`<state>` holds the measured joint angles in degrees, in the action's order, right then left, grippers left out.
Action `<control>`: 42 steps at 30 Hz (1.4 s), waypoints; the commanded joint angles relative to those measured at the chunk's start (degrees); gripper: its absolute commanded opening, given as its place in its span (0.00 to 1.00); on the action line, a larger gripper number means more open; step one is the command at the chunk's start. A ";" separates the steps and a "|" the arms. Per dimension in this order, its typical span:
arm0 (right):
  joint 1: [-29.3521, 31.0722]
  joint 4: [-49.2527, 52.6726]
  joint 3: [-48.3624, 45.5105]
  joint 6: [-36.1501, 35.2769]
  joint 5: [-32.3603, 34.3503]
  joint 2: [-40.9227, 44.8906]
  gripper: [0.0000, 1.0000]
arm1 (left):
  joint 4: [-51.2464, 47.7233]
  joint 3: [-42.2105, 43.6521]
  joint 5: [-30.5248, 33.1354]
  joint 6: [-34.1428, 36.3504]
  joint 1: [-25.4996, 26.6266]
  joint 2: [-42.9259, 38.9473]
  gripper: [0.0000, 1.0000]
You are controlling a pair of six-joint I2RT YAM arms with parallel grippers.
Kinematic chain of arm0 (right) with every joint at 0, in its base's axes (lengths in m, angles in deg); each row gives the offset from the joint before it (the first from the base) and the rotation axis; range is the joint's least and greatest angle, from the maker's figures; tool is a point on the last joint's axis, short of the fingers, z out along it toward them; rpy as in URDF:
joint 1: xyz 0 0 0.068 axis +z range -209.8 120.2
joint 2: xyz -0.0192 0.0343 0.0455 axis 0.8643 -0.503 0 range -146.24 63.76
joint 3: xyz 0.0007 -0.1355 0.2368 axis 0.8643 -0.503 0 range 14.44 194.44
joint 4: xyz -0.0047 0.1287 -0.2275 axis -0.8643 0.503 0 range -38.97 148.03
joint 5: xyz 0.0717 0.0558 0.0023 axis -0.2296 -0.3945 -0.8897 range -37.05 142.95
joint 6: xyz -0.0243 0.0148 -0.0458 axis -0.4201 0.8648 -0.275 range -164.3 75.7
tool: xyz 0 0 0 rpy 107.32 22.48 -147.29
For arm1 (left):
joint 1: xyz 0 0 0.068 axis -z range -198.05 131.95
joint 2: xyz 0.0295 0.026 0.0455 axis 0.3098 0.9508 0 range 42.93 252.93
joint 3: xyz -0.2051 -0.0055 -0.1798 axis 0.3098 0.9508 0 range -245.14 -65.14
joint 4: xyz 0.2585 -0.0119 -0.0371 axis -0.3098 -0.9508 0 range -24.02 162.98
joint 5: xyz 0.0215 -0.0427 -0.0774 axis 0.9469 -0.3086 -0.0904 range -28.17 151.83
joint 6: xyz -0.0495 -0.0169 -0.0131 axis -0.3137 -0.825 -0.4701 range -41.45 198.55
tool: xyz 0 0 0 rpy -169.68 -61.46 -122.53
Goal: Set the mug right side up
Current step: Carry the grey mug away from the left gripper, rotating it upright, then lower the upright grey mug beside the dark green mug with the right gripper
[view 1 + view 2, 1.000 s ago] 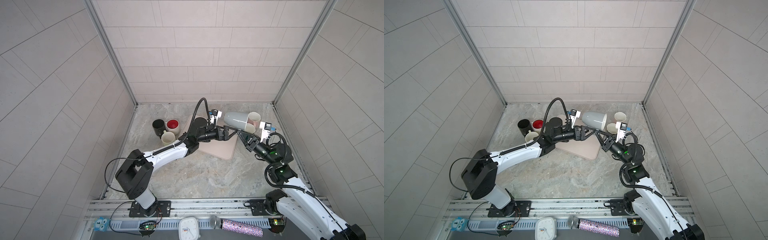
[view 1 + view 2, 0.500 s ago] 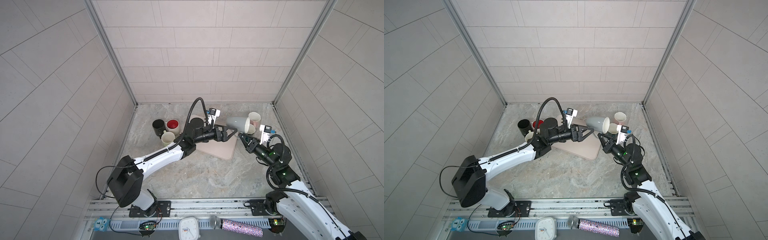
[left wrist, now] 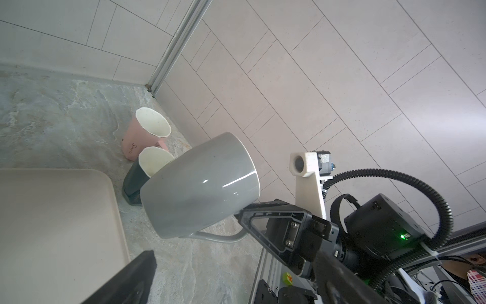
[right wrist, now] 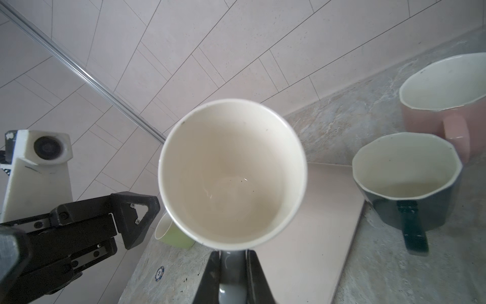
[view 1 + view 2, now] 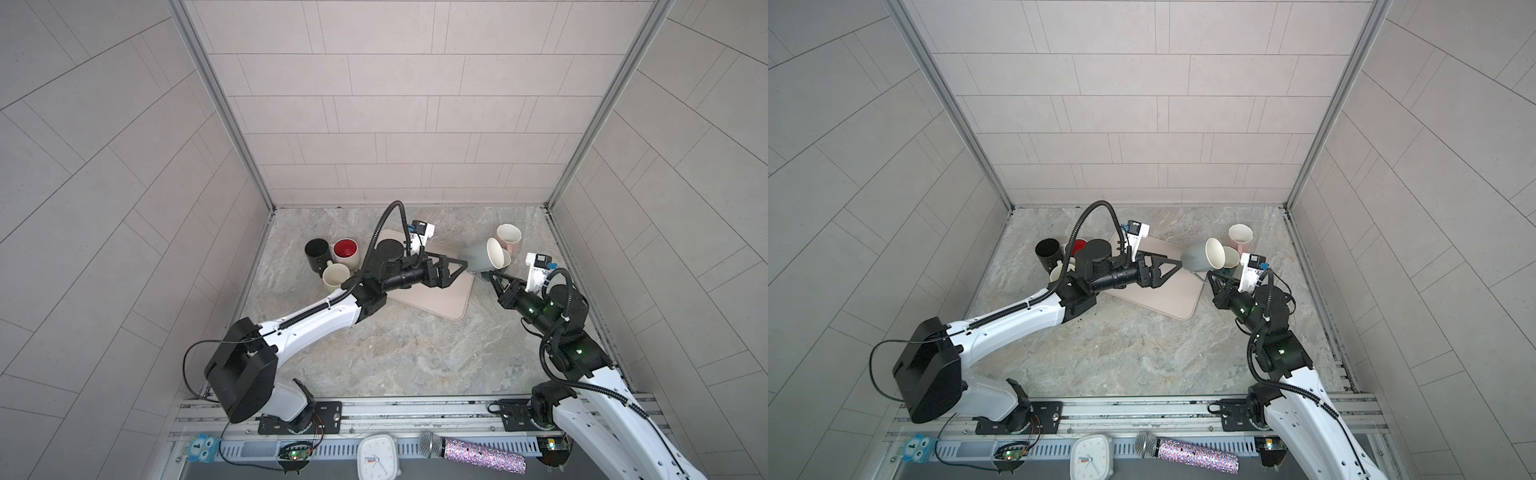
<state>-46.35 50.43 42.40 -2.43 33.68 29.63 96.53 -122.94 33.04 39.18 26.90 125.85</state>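
**A:** Both top views first: what has changed?
**B:** The mug [image 5: 484,257] has swung toward 4 o'clock, clear of the left end effector [image 5: 459,272]. Its fingers stand wide apart and empty, just beside the mug's base. The right end effector [image 5: 492,276] is clamped on the handle [image 5: 481,275]. The mouth now shows, facing 3 o'clock.
**A:** Meaning?
**B:** I judge the turn half done. The right arm alone must finish it and set the mug down.
**A:** Left wrist view?
**B:** The mug hangs in the air past the corner of the mat [image 3: 52,223], with a dark mug [image 3: 134,184] and a pink mug [image 3: 136,142] behind it.
**A:** Right wrist view?
**B:** It looks straight into the white inside, and the fingers [image 4: 207,279] pinch the handle. There is a marbled grey tabletop [image 4: 394,268] and pale tiled walls [image 4: 184,52] all round.
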 commanded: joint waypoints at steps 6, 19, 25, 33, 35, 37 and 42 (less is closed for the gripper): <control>-0.27 1.71 0.79 -0.73 1.84 -1.87 0.00 | 0.76 3.76 0.16 1.50 -2.17 -3.92 1.00; -0.18 4.90 -1.34 -6.43 4.57 -4.45 0.00 | 4.31 7.59 -1.85 -1.64 -6.22 -3.31 1.00; -0.18 7.95 -2.46 -11.17 11.51 -1.86 0.00 | 5.17 8.05 -2.14 -1.85 -6.80 -3.37 1.00; -0.18 8.32 -6.94 -15.87 23.41 2.10 0.00 | 5.40 8.14 -2.45 -1.83 -7.69 -2.77 1.00; -0.18 7.89 -7.93 -15.94 25.24 2.80 0.00 | 5.73 8.16 -2.72 -1.84 -7.85 -2.49 1.00; -0.18 6.73 -8.84 -15.67 25.85 2.79 0.00 | 6.36 8.32 -2.85 -1.84 -8.00 -2.27 1.00; -0.17 3.60 -9.74 -15.68 28.03 -1.10 0.00 | 7.32 8.64 -3.24 -4.12 -8.55 -1.83 1.00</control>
<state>-46.37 60.29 31.87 -17.27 57.70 29.56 100.95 -115.01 30.81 35.88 18.90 123.44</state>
